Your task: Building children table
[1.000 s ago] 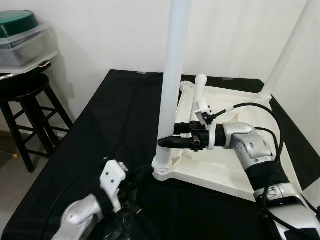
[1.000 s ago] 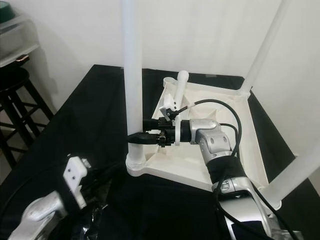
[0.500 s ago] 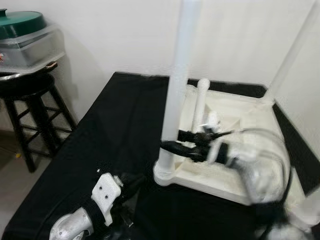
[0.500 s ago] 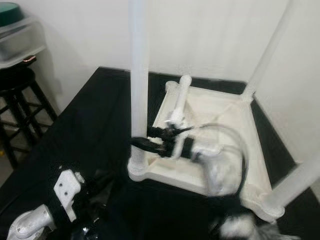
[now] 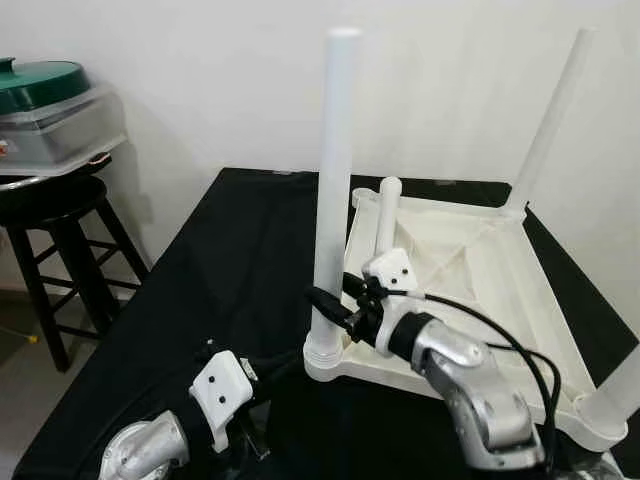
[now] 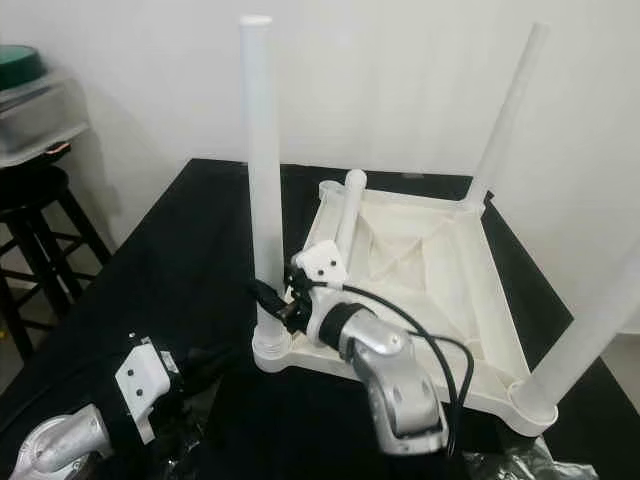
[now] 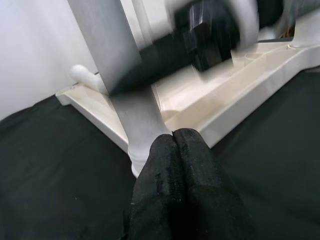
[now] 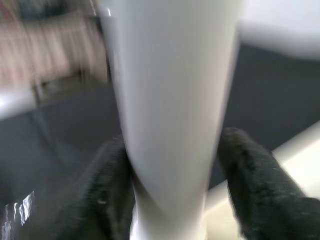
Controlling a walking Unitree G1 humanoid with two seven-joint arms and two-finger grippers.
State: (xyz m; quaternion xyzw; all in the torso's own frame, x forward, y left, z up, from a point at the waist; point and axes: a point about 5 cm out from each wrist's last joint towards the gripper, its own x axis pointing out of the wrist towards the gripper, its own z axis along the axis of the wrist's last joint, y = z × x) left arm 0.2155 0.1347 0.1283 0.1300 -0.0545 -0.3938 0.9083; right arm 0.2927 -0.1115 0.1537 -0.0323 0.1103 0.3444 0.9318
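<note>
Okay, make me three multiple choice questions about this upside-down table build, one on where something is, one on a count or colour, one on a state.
1. Where is the right gripper?
A. At the near-left leg
B. On the stool
C. At the far-right leg

2. How many legs stand upright in the tabletop?
A. One
B. Three
C. Five

3. How do the left gripper fingers stand?
A. Wide apart
B. Around a leg
C. Pressed together

Answers:
1. A, its fingers sit either side of that leg near the base.
2. B, near-left, far-right and near-right legs are upright; a fourth lies loose.
3. C, the left wrist view shows no gap.
</note>
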